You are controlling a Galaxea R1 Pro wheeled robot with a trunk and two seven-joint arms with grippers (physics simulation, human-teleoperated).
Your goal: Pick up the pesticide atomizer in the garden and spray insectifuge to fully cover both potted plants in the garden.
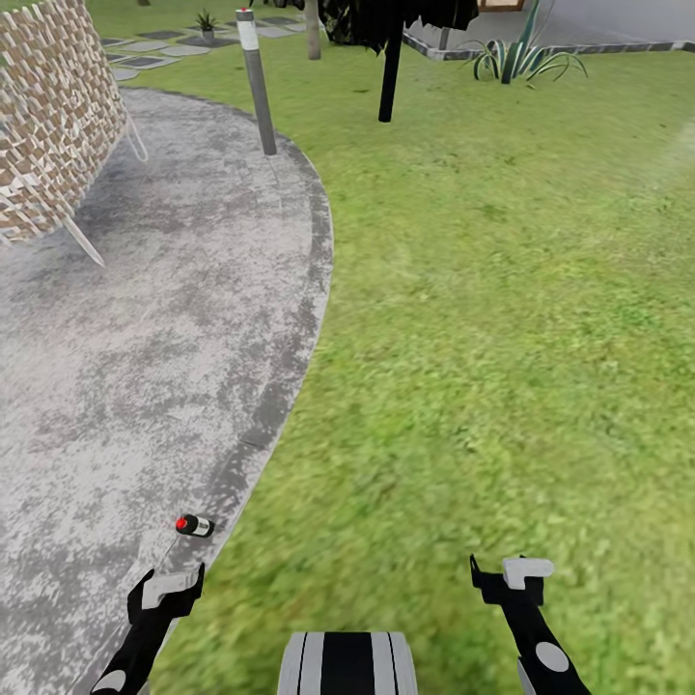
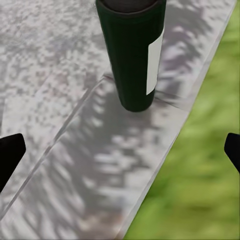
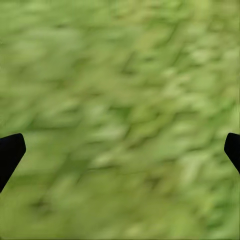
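You are in the approach step, before any grasp. The pesticide atomizer (image 1: 194, 525) stands upright at the paved patio's (image 1: 145, 338) edge, just ahead of your left gripper (image 1: 166, 589), beside the lawn (image 1: 483, 338). The left wrist view shows its dark green body close in front of fingertips (image 2: 10, 155) set wide apart and empty. Your right gripper (image 1: 502, 576) hangs spread over grass. Next, ease the left claw forward until the jaws straddle the bottle, then close.

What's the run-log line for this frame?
stage: reaching for bottle | bottle: on patio edge, not held | left gripper: open, just short of it | right gripper: open, over grass
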